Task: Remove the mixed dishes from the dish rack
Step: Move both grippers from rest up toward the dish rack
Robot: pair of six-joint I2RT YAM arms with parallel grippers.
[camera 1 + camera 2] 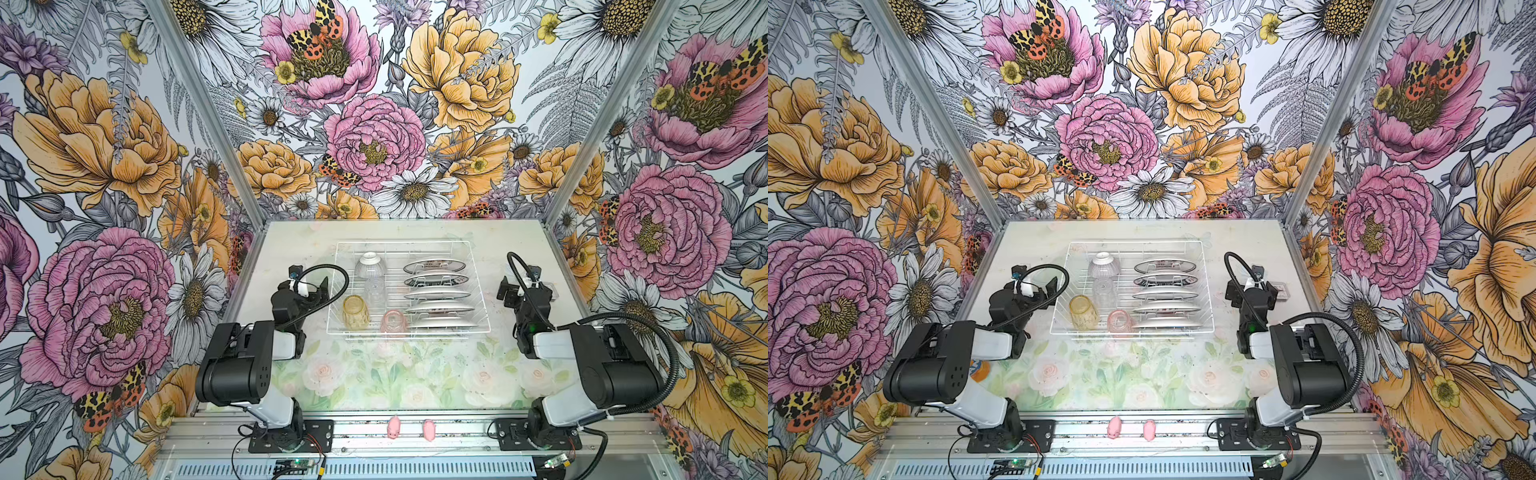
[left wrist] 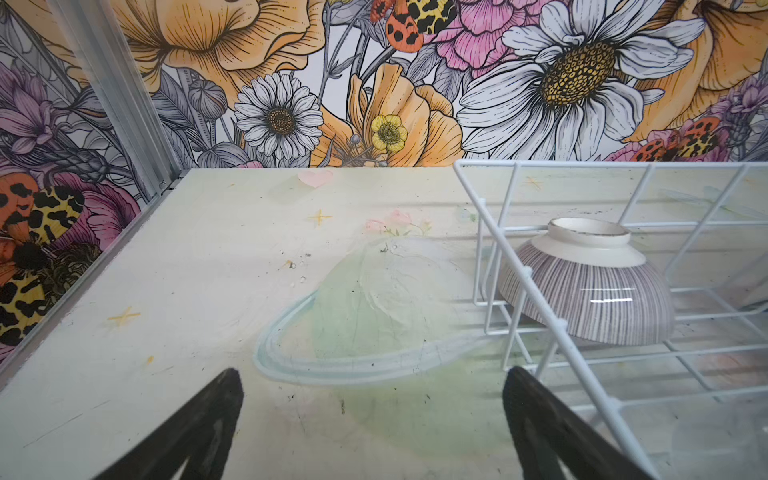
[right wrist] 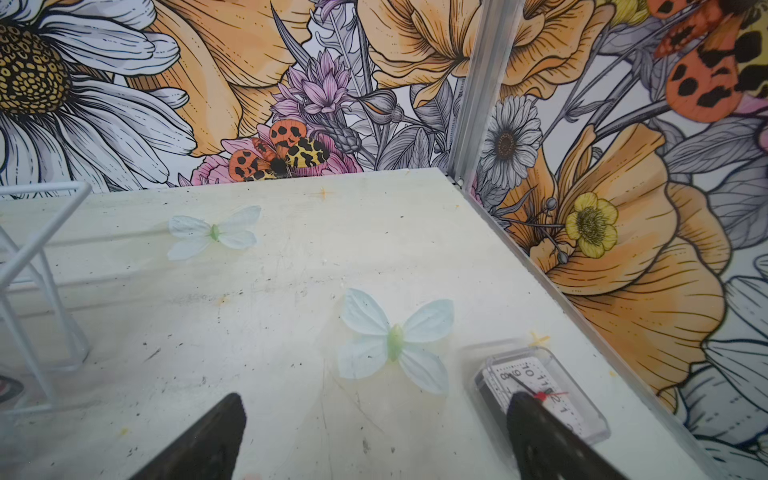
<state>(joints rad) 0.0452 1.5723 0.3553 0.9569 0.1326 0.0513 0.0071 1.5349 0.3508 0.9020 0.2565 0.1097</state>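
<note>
The dish rack (image 1: 403, 242) (image 1: 1133, 242) is a white wire basket at the middle back of the table. Five plates (image 1: 438, 293) stand on edge in its right slots. On its left side are an upturned ribbed bowl (image 1: 369, 266) (image 2: 590, 291), a clear tumbler (image 1: 376, 289), an amber tumbler (image 1: 356, 312) and a pink tumbler (image 1: 394, 322). My left gripper (image 1: 309, 277) (image 2: 372, 382) hovers open just left of the rack, empty. Right of the rack, my right gripper (image 1: 521, 286) (image 3: 374, 403) also stands open over bare table, holding nothing.
A small clock in a clear case (image 3: 536, 374) lies under my right gripper's outer finger, near the right wall. Two pink pig figures (image 1: 393, 427) sit on the front rail. Flowered walls close the table on three sides. The rack's corner (image 3: 41, 191) shows in the right wrist view.
</note>
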